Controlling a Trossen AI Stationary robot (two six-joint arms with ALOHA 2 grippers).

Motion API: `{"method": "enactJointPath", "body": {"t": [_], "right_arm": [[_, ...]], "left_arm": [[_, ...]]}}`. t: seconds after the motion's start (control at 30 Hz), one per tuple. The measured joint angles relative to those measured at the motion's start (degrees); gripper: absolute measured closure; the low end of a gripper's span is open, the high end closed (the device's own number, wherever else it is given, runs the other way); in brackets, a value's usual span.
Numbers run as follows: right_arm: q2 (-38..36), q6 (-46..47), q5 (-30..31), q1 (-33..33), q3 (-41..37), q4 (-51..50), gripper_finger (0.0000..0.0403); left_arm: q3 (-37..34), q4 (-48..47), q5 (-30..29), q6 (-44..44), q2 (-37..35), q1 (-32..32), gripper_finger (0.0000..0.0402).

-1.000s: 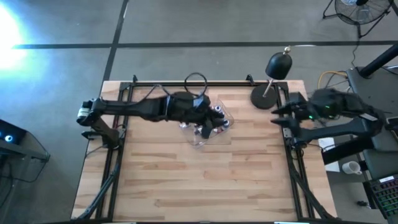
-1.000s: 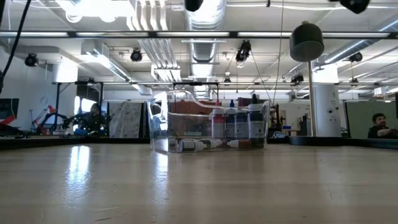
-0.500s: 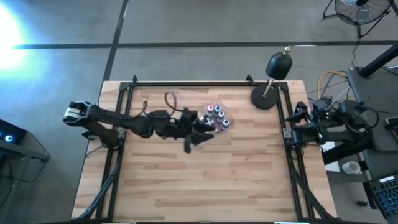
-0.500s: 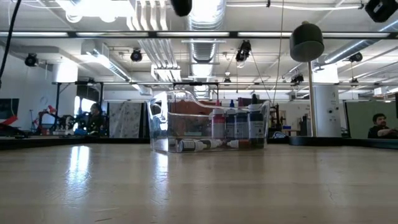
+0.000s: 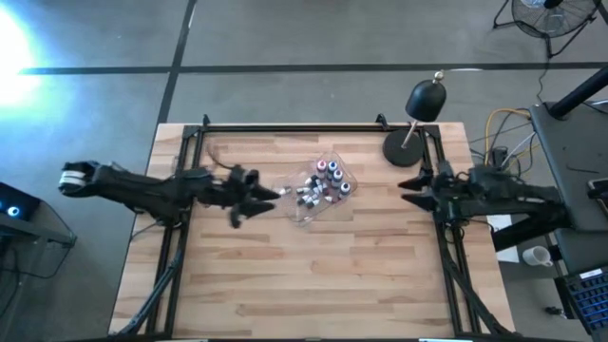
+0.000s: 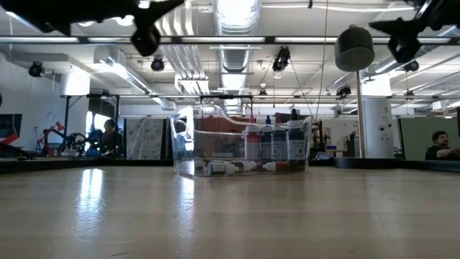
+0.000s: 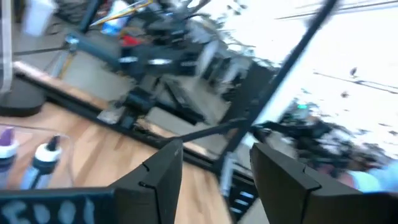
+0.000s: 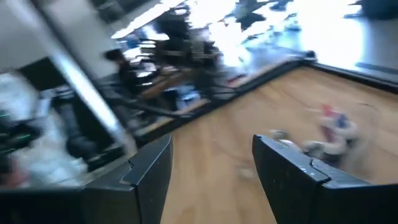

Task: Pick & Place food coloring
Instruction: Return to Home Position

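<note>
Now the fingers of the left gripper (image 5: 269,196) are standing apart, gripping nothing; just ahead of them the food coloring bottles (image 5: 325,180) are sitting inside the clear tray (image 5: 306,217) on the worktop (image 5: 313,275). The fingers of the right gripper (image 5: 407,189) are gaping too, empty, well apart from the tray.

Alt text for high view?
A clear tray holding food coloring bottles sits near the middle of the wooden table. The left gripper hangs beside it, the right gripper at the table's right edge, jaws open on both.
</note>
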Motion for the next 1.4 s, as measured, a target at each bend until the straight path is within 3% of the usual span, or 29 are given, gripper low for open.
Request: {"method": "enactJointPath", "body": {"t": [0.1,0.17,0.27,0.4,0.53,0.7,0.9,1.1,1.2,1.4], "right_arm": [[1.54,0.39,10.13,0.00,-2.47,-0.08,0.0188],[2.39,7.10,13.84,-0.01,-3.60,-0.07,0.0188],[2.85,12.69,14.20,0.00,-4.43,0.63,0.0188],[2.85,7.15,10.95,0.13,-5.36,5.41,0.0188],[2.75,13.56,15.97,0.04,-6.46,9.83,0.0188],[2.85,10.61,18.62,0.02,-9.45,12.37,0.0188],[3.53,2.64,16.32,0.04,-16.48,27.74,0.0188],[3.27,-9.09,13.33,0.02,-21.89,38.63,0.0188],[3.02,-9.25,13.41,0.02,-22.95,38.25,0.0188],[3.16,-9.52,13.44,0.02,-22.94,33.80,0.0188]], "left_arm": [[-5.96,0.01,2.25,-0.05,-9.02,0.02,0.0239],[-9.98,-0.97,2.37,-0.60,-15.00,0.05,0.0239],[-14.95,-2.56,2.43,-1.36,-23.02,0.41,0.0239],[-20.03,-5.63,3.59,-3.01,-31.20,0.78,0.0239],[-22.51,-10.23,5.93,-3.13,-36.64,0.92,0.0239],[-22.88,-17.30,6.05,-0.34,-41.39,1.86,0.0239],[-25.33,-20.49,5.66,0.40,-46.00,3.18,0.0239],[-27.20,-27.08,-0.51,0.50,-48.31,3.28,0.0239],[-27.30,-31.98,-4.48,0.23,-48.26,3.28,0.0239],[-27.33,-34.72,-5.10,0.17,-47.21,3.26,0.0239]]}}
